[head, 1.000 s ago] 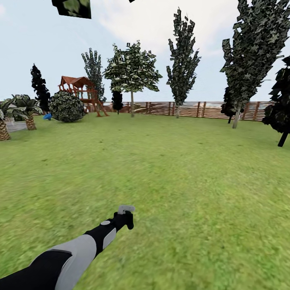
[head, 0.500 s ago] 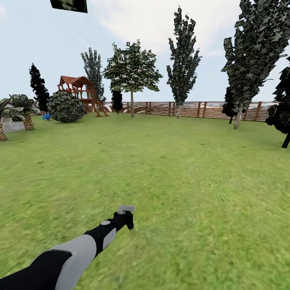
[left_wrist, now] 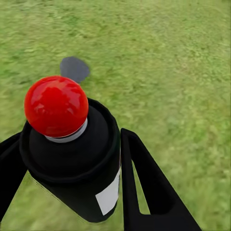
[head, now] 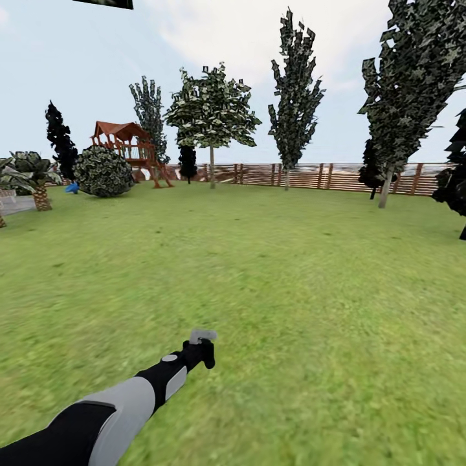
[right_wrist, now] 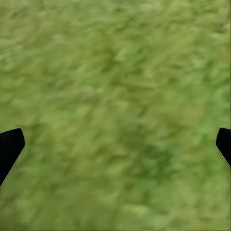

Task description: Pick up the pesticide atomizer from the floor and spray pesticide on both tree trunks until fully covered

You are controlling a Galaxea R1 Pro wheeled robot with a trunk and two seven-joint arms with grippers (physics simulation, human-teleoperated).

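Green lawn (head: pixel 272 259) runs to a wooden fence (head: pixel 323 176). The left gripper (left_wrist: pixel 72 192) is clamped on the pesticide atomizer (left_wrist: pixel 77 163) — its red cap clear from the wrist, merely a grey head (head: pixel 202 336) from above. The right gripper (right_wrist: pixel 115 144) is spread wide over grass.

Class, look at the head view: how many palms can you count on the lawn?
1: the palm stands at the lawn's far left, beside the round bush. Another may be cut off by the left edge.

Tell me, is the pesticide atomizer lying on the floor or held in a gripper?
Held. The left gripper has its fingers on both sides of the pesticide atomizer, above the grass.
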